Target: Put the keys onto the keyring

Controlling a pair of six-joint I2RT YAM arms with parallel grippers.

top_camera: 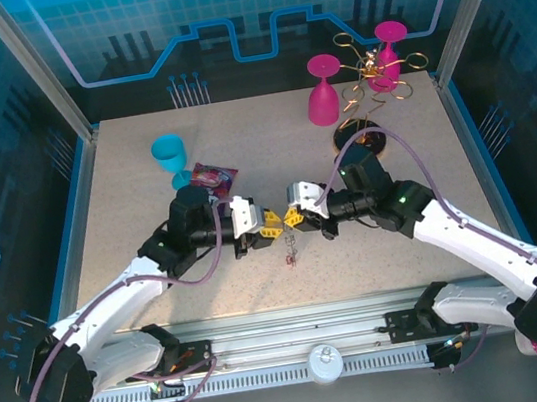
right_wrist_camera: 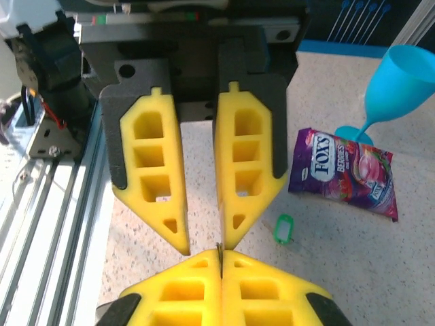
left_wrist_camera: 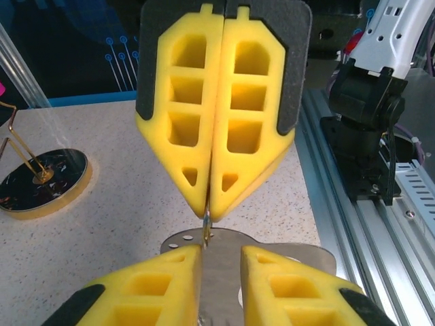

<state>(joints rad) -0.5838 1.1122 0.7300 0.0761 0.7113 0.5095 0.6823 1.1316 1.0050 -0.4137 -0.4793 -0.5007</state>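
Observation:
My two grippers meet tip to tip over the middle of the table. My right gripper (top_camera: 294,218) (right_wrist_camera: 221,252) is shut on a thin grey metal strip seen edge-on, apparently the keyring (right_wrist_camera: 219,248) (left_wrist_camera: 205,223). My left gripper (top_camera: 270,224) (left_wrist_camera: 221,255) is slightly open and closing; one finger (left_wrist_camera: 178,272) rests against that strip. Below the tips a thin metal piece with a reddish bit (top_camera: 290,251) hangs or lies; I cannot tell which. The green-tagged key (right_wrist_camera: 283,229) lies loose on the table, beside the left gripper's finger (right_wrist_camera: 248,170).
A purple snack packet (right_wrist_camera: 343,171) (top_camera: 213,177) and a blue goblet (right_wrist_camera: 394,81) (top_camera: 170,157) stand behind the left arm. Two pink goblets (top_camera: 324,92) and a gold wire rack (top_camera: 370,80) on a dark base (left_wrist_camera: 42,182) occupy the back right. The metal rail (top_camera: 309,336) borders the near edge.

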